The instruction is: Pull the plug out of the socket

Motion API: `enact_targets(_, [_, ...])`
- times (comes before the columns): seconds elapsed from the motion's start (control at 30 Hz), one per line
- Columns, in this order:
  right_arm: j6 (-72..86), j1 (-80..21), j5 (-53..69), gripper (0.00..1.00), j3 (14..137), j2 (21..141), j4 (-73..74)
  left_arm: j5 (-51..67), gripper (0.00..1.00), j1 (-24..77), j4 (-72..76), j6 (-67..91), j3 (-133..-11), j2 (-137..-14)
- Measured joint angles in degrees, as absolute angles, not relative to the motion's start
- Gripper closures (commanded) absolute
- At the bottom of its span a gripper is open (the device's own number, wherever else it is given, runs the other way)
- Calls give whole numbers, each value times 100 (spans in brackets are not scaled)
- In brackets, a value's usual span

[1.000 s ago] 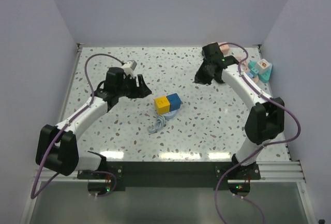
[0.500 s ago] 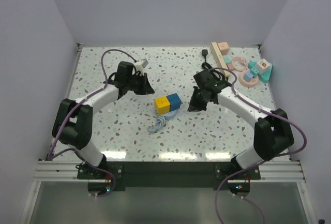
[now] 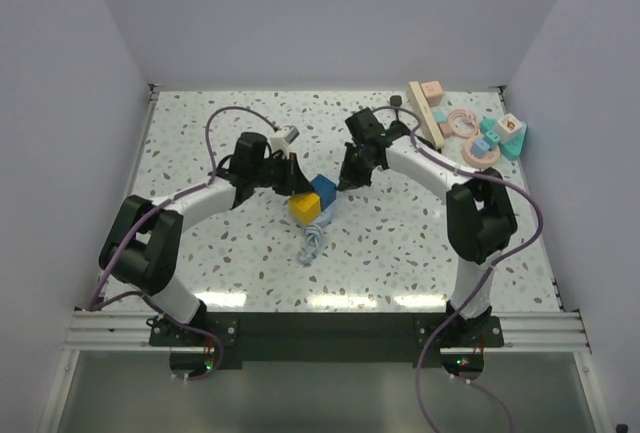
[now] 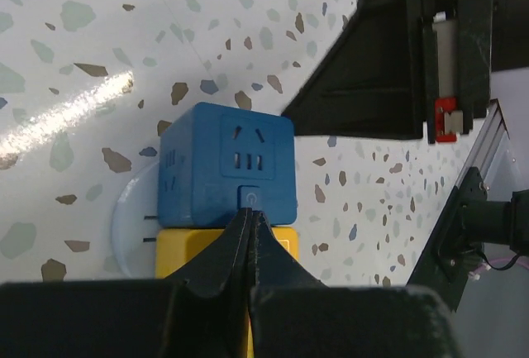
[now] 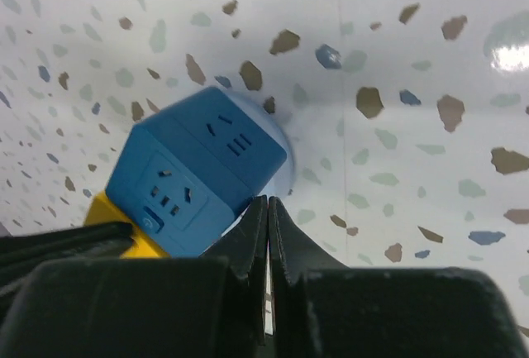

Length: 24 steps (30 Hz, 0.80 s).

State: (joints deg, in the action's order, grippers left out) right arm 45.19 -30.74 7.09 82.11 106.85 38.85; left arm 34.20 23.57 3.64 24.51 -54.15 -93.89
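**Plug head (image 4: 132, 209) was mostly tucked behind a blue plastic cube socket (image 4: 231, 164) – awkward grab**

The cube socket had outlet slots and a small button on its faces. It sat mid-way across the speckled terrazzo surface (image 3: 400, 243), touching a yellow plastic cube (image 3: 305, 209). The plug head, pale blue and round, only peeked out from behind it. A limp pale-blue cord (image 3: 312, 241) lay in a loose squiggle toward the near edge.

The left hand (image 4: 250, 216) and right hand (image 5: 266, 202) both had their fingers squeezed fully together, holding nothing. Their tips were right up by the cubes, one from each side.

My take on handling: everything there looked like light, rigid, smooth plastic, so the cube socket would probably just skate along if only the plug got tugged. I'd clamp the cube across two flat faces with one hand and pinch the plug head by its sides with the other. I wouldn't pull on the floppy cord.

Hard to make out:
- which face the plug head was seated in
- whether the yellow cube was actually joined to the blue one
- whether either set of tips was touching plastic, since the fingers blocked the lower edges in both wrist views
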Motion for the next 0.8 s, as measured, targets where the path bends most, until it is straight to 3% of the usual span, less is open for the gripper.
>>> enact_targets(0.37, [3942, -3074, 829, 100, 10346, 12022, 4381, 3258, 100, 2366, 631, 2751, -4506, -8578])
enact_targets(0.53, [3887, -3074, 454, 100, 10346, 11850, 4615, 2484, 100, 2368, 108, 2860, -4469, -7653])
enact_targets(0.6, [3896, -3076, 342, 80, 10003, 11561, 4604, 2154, 100, 2368, -49, 2871, -4595, -7297])
enact_targets(0.63, [3913, -3079, 268, 52, 9808, 11375, 4626, 1999, 100, 2366, -134, 2862, -4713, -7172])
enact_targets(0.77, [3898, -3144, 95, 14, 9435, 10803, 4797, 1509, 100, 2355, -272, 2786, -5146, -7057])
enact_targets(0.8, [3916, -3188, 56, 10, 9437, 10715, 4831, 1417, 100, 2342, -307, 2786, -5170, -7059])
